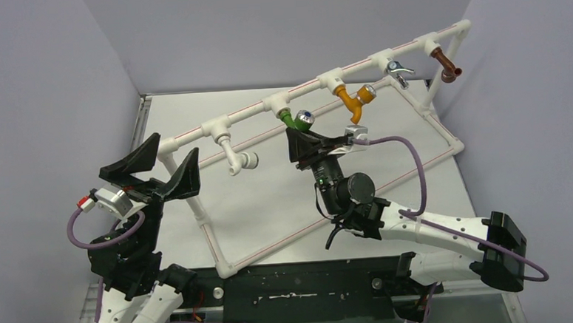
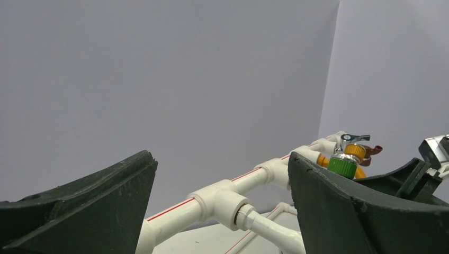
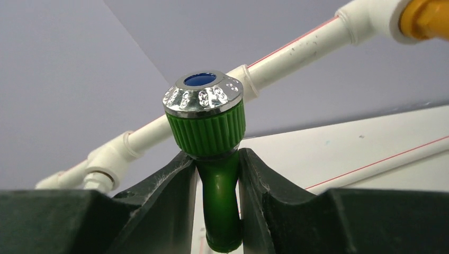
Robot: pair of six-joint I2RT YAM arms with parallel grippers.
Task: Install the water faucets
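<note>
At pipe frame (image 1: 251, 112) middle: right gripper (image 3: 216, 156) clamps green faucet (image 3: 209, 127) stem; left gripper (image 1: 172, 151) spread wide.

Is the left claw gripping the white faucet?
No, the left claw stands wide open, and the white faucet hangs from the pipe frame clear of its fingers.
</note>
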